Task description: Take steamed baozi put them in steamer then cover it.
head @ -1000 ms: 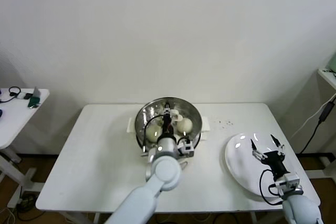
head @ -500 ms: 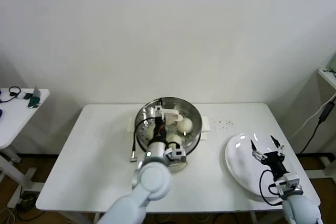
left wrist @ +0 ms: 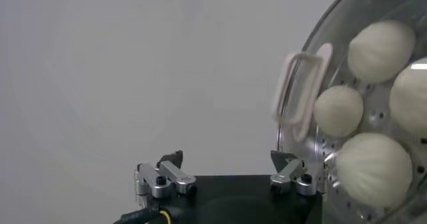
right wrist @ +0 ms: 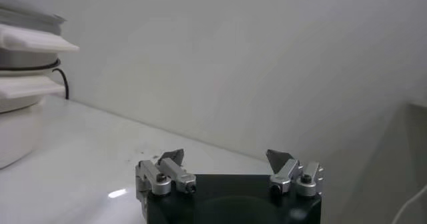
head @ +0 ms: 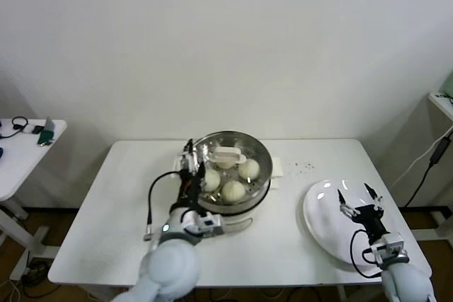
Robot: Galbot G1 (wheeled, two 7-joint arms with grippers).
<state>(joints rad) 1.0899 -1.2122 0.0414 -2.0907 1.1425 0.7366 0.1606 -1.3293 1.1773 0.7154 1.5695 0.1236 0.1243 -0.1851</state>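
Note:
The steamer (head: 263,178) stands at the table's middle on its white pot base (head: 277,168). Several cream-white baozi lie inside, such as one on the right (head: 248,168) and one at the front (head: 233,189). The clear glass cover (head: 249,148) sits on the steamer, its cream-white bar handle (head: 226,153) on top. My left gripper (head: 190,156) is open and empty just left of the steamer's rim. In the left wrist view that gripper (left wrist: 227,160) is open, with the cover's handle (left wrist: 303,89) and baozi (left wrist: 373,169) beside it. My right gripper (head: 358,198) hangs open and empty over the white plate (head: 322,221).
The white plate lies at the table's right front. A small white side table (head: 25,148) with small items stands far left. A black cable (head: 151,206) runs along my left arm. In the right wrist view my right gripper (right wrist: 225,156) is open, the pot base (right wrist: 19,122) far off.
My left gripper has come off the cover's handle and moved left, off the steamer to its left side. The cover stays on the steamer. The right arm has not moved.

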